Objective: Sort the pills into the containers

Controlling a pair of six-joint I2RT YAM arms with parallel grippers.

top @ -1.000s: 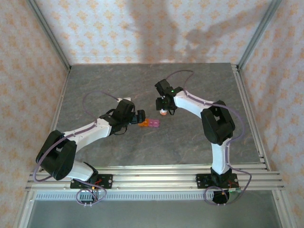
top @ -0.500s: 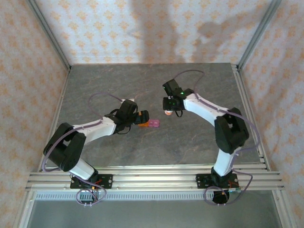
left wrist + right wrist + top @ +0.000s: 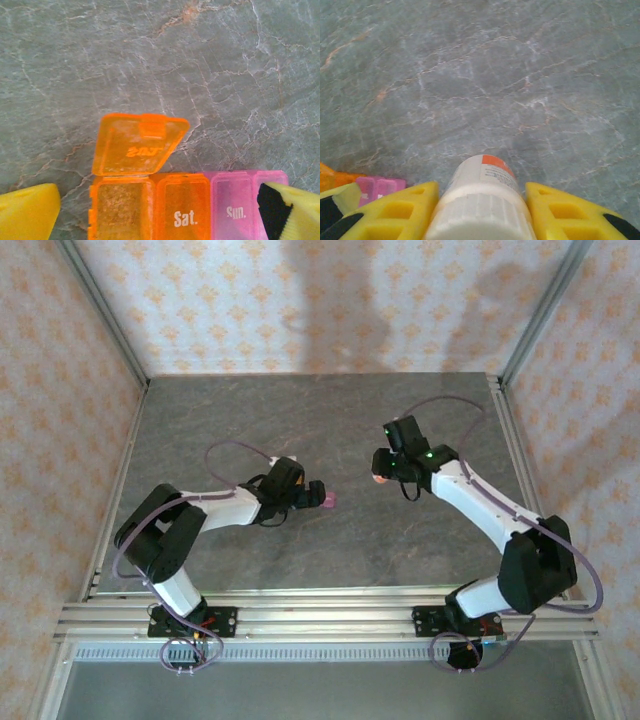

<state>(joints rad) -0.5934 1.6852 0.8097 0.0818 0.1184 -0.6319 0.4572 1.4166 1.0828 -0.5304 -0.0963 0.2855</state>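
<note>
The containers [image 3: 182, 210] form a strip on the grey table: an orange cell with its lid [image 3: 137, 145] flipped open, an orange "Sat." cell and a pink "Sun." cell. My left gripper [image 3: 157, 200] is open and straddles the strip, with a gap at the orange end and its right finger [image 3: 292, 212] over the pink end. In the top view the left gripper [image 3: 312, 496] covers the strip except its pink end [image 3: 328, 501]. My right gripper [image 3: 481, 192] is shut on a white bottle [image 3: 485, 175] with an orange band, seen to the right of the strip in the top view [image 3: 380, 476]. The pills are hidden.
The grey marbled table [image 3: 300, 420] stretches bare behind both grippers. Patterned walls and aluminium frame posts [image 3: 100, 315] close it in on three sides. The pink cells [image 3: 380, 187] also show at the lower left of the right wrist view.
My right gripper has closed on the bottle and carried it to the right, away from the strip. My left gripper has slid right over the strip's orange end.
</note>
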